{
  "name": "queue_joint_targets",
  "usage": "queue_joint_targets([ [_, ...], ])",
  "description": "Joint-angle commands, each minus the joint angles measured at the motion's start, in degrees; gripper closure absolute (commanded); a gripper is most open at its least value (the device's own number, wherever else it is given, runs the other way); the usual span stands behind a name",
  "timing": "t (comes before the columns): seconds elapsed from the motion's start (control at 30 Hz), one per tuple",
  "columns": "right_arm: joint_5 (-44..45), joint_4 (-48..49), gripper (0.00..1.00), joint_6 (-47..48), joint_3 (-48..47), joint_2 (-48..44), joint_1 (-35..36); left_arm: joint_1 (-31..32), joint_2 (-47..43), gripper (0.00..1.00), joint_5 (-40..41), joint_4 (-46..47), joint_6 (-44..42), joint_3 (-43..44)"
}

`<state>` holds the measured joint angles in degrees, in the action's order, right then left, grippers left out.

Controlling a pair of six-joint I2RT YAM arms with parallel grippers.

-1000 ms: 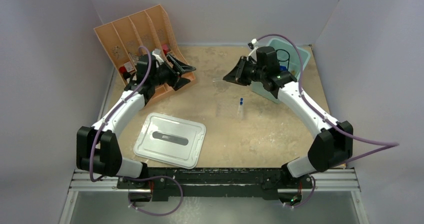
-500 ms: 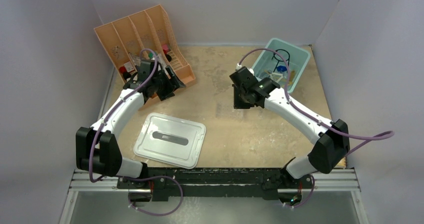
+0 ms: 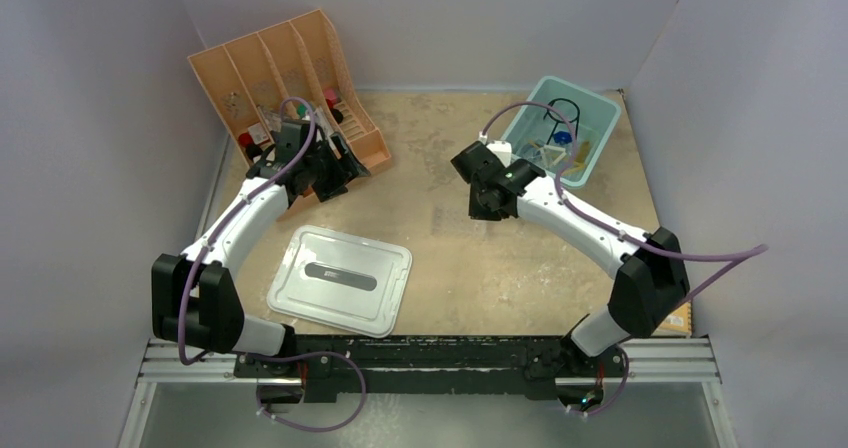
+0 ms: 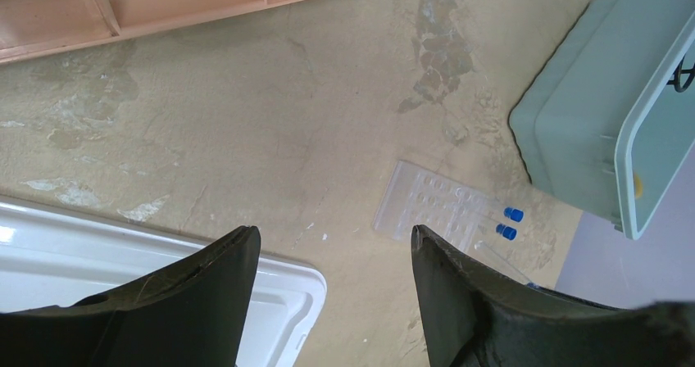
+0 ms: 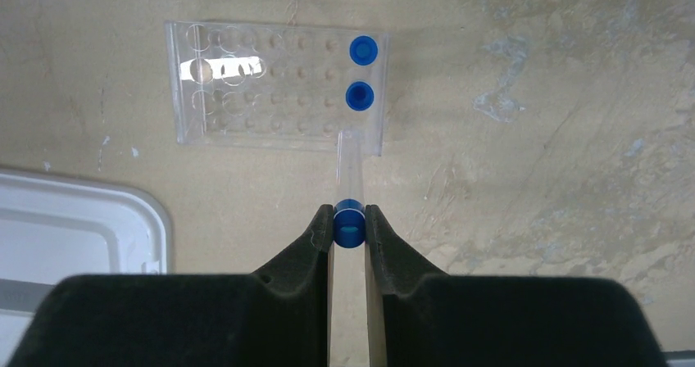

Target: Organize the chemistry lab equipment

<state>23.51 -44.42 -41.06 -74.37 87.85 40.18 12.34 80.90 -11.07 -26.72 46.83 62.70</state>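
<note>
- Our right gripper [image 5: 348,219] is closed narrow on a tube [image 5: 350,166]. The pads pinch the blue cap, and the clear body points away from the fingers toward the near edge of the rack [image 5: 270,97].
- The rack lies flat on the table [image 5: 533,219], between the lid [image 5: 74,211] and the bin [image 3: 600,128]. Two other tubes [image 5: 363,50] already stand in its end column, caps up.
- We judge the tube to be thin, light and stiff. We cannot tell whether it is glass or plastic, so we treat it as breakable.
- Its clear wall looks smooth and likely slippery. The cap is wider and softer, so it is the best place to hold, and that is where we have it.
- Held at one end only, the tube may swing or tilt between the pads. A gentle squeeze should do, since a hard one could pop the cap.
- The rack looks light and unanchored. If the tube's tip catches a hole's rim, we expect the rack to slide or tip.
- Our left gripper [image 4: 332,244] stands wide open and empty over bare table, close to the lid's corner.
</note>
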Motion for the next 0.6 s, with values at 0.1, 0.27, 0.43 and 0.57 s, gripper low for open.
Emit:
queue_joint_targets([
  [0.1,1.3,4.8,0.91,-0.8,1.1,2.5,0.1,-0.1,-0.9,0.34,0.1,1.4,-1.5,0.4],
  [0.27,2.3,3.8,0.91,-0.3,-0.2,4.4,0.1,-0.1,-0.8,0.34,0.2,1.5,-1.4,0.1],
  [0.43,2.5,2.9,0.92,-0.2,-0.6,5.3,-0.4,-0.1,-0.6,0.34,0.1,1.7,-1.6,-0.1],
  [0.57,2.2,2.2,0.92,-0.2,-0.9,6.3,-1.0,-0.1,-0.4,0.34,-0.2,1.9,-1.8,-0.1],
])
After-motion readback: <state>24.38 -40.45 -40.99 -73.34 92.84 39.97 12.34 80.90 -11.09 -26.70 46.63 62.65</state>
